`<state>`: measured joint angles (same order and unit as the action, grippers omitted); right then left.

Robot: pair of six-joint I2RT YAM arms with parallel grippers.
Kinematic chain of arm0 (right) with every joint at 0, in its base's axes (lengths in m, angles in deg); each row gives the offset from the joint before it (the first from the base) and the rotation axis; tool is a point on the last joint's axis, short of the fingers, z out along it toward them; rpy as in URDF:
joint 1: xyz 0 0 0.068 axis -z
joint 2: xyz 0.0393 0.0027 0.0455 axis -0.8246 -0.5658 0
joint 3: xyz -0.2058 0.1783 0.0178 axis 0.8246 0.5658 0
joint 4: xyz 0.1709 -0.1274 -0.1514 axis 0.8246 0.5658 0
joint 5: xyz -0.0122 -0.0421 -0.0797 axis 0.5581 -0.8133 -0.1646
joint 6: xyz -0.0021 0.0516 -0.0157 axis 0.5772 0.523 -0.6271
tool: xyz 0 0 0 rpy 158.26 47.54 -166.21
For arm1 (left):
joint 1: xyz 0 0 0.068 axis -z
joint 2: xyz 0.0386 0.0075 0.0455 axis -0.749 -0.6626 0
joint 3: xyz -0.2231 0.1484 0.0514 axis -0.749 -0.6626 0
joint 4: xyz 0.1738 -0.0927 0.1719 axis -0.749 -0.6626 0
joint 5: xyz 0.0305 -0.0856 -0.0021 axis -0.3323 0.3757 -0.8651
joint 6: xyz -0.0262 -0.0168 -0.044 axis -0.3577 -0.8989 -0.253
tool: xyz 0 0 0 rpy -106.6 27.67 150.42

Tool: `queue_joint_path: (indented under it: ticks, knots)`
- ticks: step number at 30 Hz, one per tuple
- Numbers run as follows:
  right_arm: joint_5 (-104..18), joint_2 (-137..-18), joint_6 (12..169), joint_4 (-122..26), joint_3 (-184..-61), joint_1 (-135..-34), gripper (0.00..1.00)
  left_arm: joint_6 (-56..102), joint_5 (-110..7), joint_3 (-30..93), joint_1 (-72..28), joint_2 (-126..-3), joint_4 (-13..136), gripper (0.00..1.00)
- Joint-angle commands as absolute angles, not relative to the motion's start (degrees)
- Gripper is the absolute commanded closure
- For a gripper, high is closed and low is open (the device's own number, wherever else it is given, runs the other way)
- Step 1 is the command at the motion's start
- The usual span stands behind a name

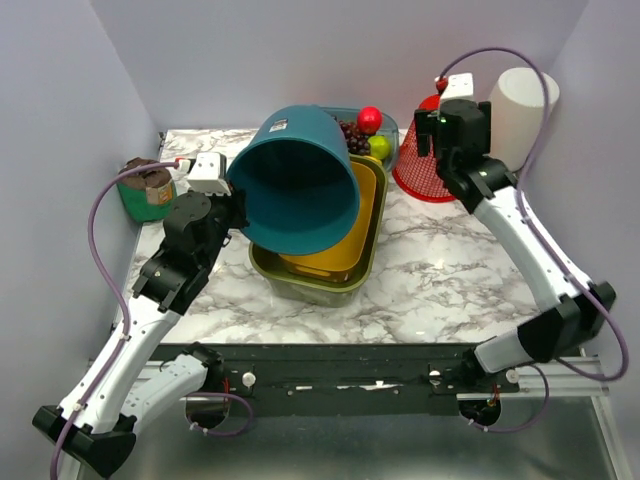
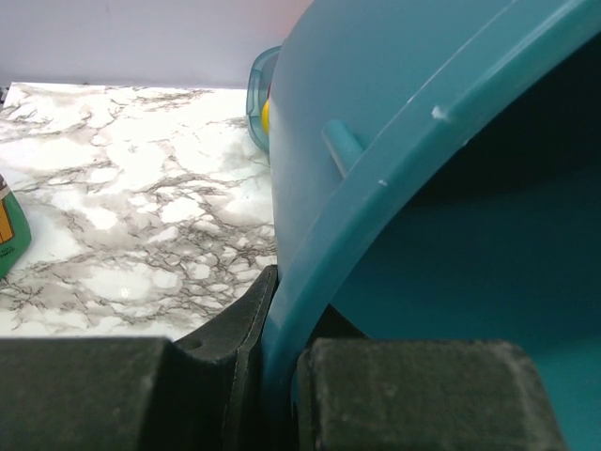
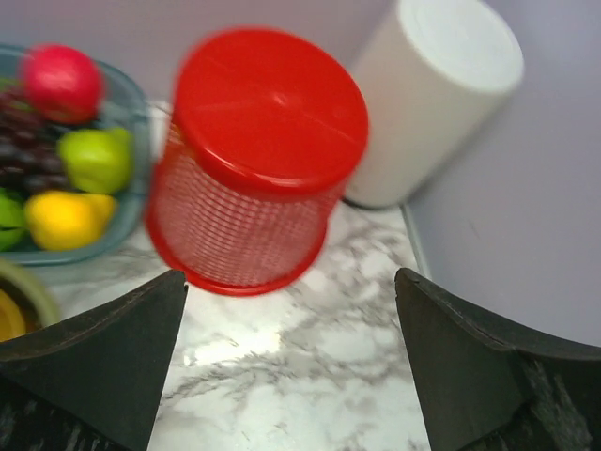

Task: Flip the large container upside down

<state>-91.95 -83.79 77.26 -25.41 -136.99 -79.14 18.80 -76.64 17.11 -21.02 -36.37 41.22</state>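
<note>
The large container is a teal bucket (image 1: 297,185), lifted and tipped on its side with its open mouth facing the camera, above the stacked bins. My left gripper (image 1: 236,207) is shut on its rim at the left edge. In the left wrist view the teal wall (image 2: 394,141) fills the right side and the rim is pinched between my fingers (image 2: 221,362). My right gripper (image 1: 440,140) hangs open at the back right near the red basket, with nothing between its fingers (image 3: 103,352).
A yellow bin (image 1: 350,240) sits nested in an olive bin (image 1: 300,285) under the bucket. A fruit bowl (image 1: 390,135) stands behind. An upturned red mesh basket (image 3: 254,178) and a white cylinder (image 3: 437,94) stand at the back right. A green tub (image 1: 148,190) sits at the left.
</note>
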Motion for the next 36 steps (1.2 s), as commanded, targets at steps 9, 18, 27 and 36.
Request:
queue_joint_path:
  ticks: [9,18,27,36]
  knots:
    - [-50.1,-72.6,80.6,-31.1,-130.8,-78.2,0.00,16.3,-75.9,19.4,-21.3,-34.3,48.4,1.00]
    - [-47.2,-47.9,104.6,-46.3,-106.0,-78.0,0.00,14.9,-75.6,17.9,-21.4,-34.2,49.1,1.00]
    - [-44.8,-34.7,117.5,-50.6,-89.8,-79.4,0.06,14.0,-74.8,18.4,-21.3,-35.4,50.2,1.00]
    - [-60.9,-30.6,124.8,-57.7,-80.5,-98.2,0.09,6.4,-76.8,11.7,-21.3,-36.2,59.0,1.00]
